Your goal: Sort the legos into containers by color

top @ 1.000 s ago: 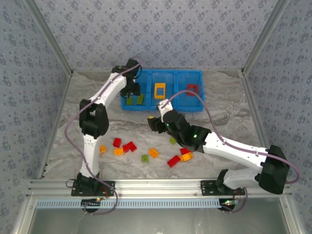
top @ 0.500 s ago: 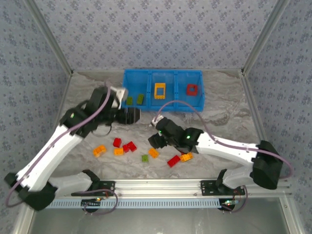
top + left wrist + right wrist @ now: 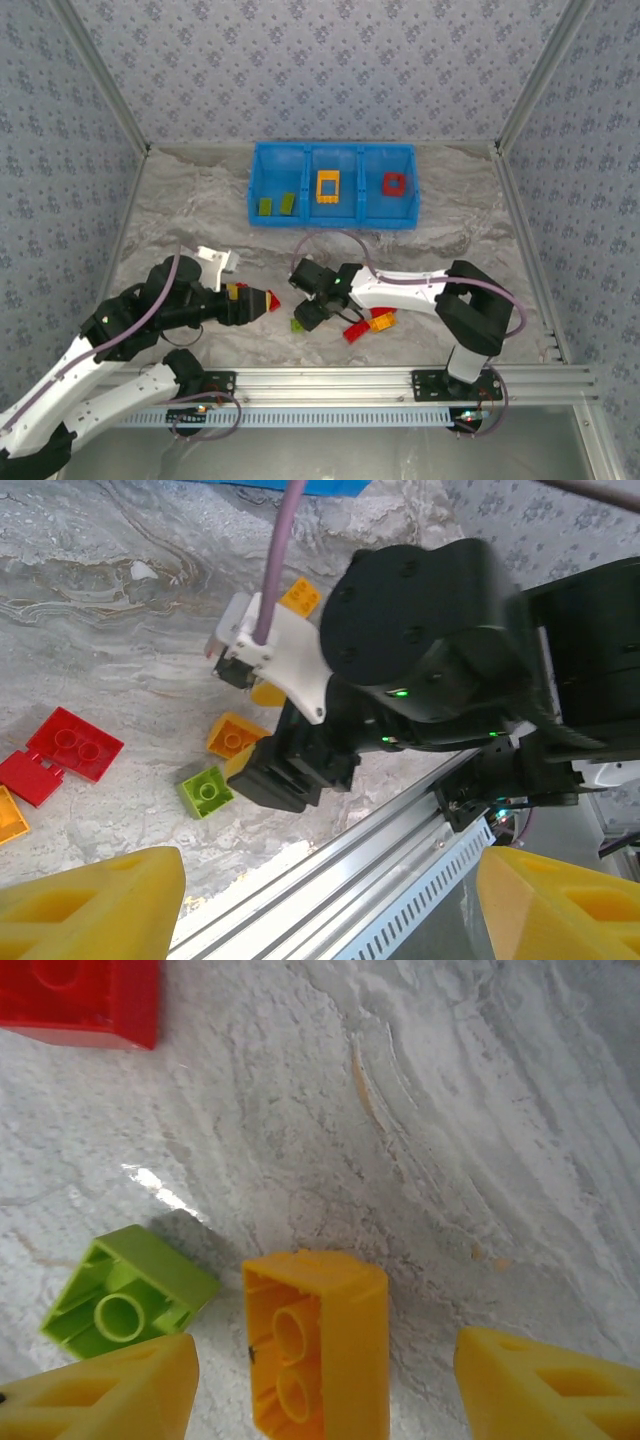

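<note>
An orange brick lies on the table near the front rail, hollow underside showing. The right gripper hangs over it with jaws spread, a finger on either side. It grips nothing yet and is placed, I judge, to close on the brick. The tray stands well apart at the far side, and a yellow frame in its middle compartment marks the likely destination. A green brick sits just beside the orange one, so a closing finger could nudge it. The left gripper is high, released and empty, just left, near red bricks — the arms crowd each other.
</note>
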